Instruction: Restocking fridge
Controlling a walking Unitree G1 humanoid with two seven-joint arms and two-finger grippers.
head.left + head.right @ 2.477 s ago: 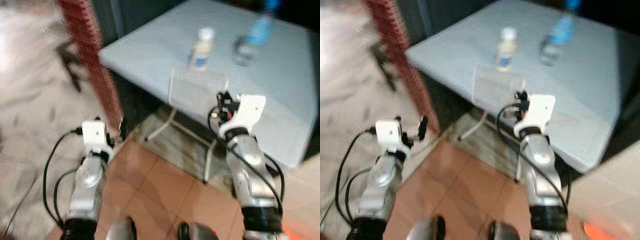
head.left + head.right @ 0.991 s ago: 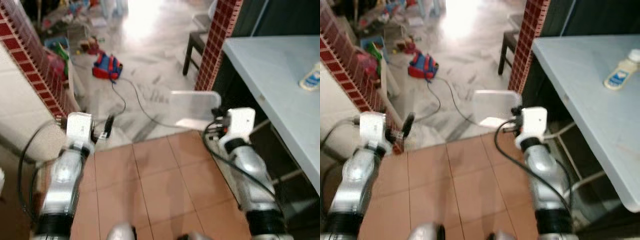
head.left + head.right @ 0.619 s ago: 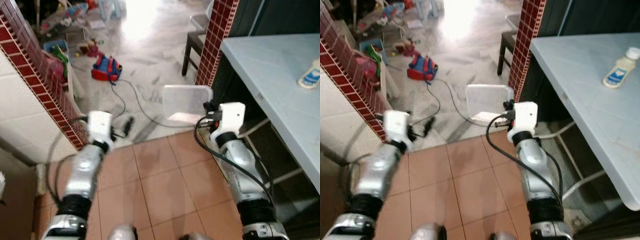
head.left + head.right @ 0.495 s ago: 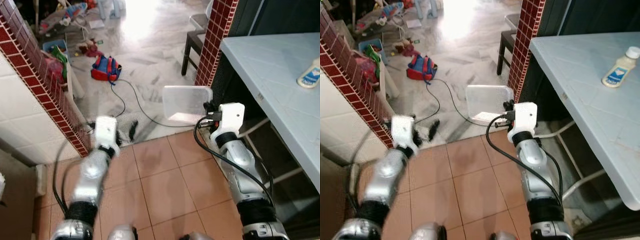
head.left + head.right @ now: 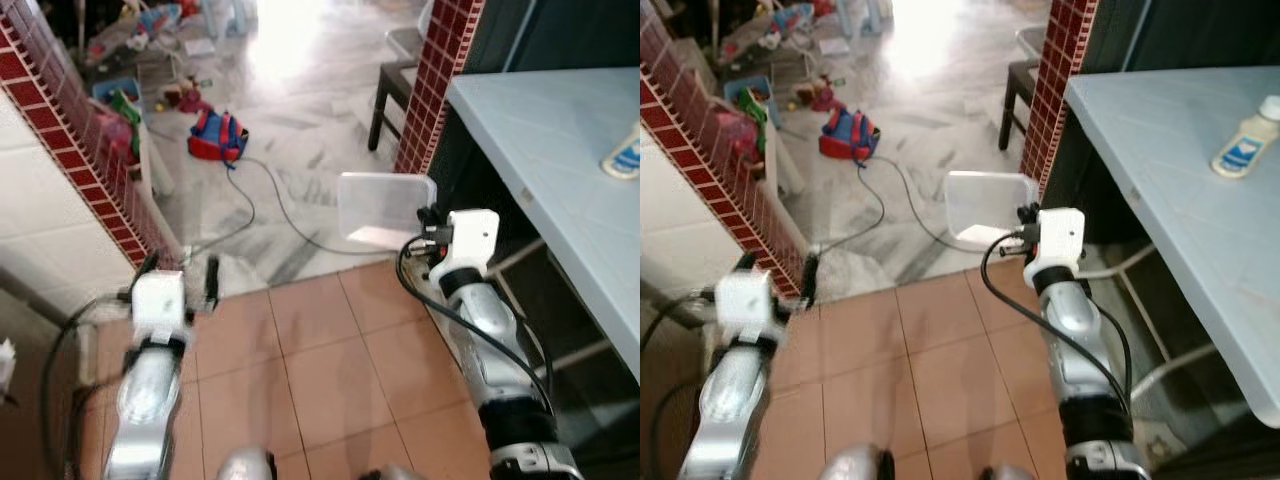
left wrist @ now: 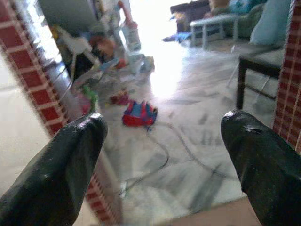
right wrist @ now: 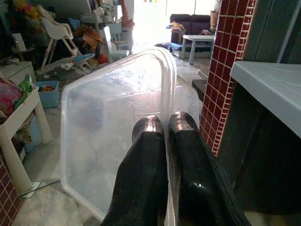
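My right gripper (image 5: 430,217) is shut on the rim of a clear, empty plastic container (image 5: 384,206), which it holds out in front of me above the floor. The right wrist view shows both black fingers (image 7: 149,141) pressed together on the container's edge (image 7: 113,136). Low on the left, my left gripper (image 5: 181,272) is open over the tiled floor, with nothing between its fingers (image 6: 70,160). A pale bottle with a blue label (image 5: 1243,139) stands on the light grey table (image 5: 540,150) to my right.
A red brick pillar (image 5: 440,80) stands by the table's corner, with a dark stool (image 5: 395,85) behind it. A brick-edged white wall (image 5: 60,190) is on the left. On the marble floor ahead are a red and blue bag (image 5: 218,135), a cable (image 5: 280,210) and toy clutter.
I have turned away from the table toward the open room. In the last half second the left arm swung left. The right gripper still holds the container.
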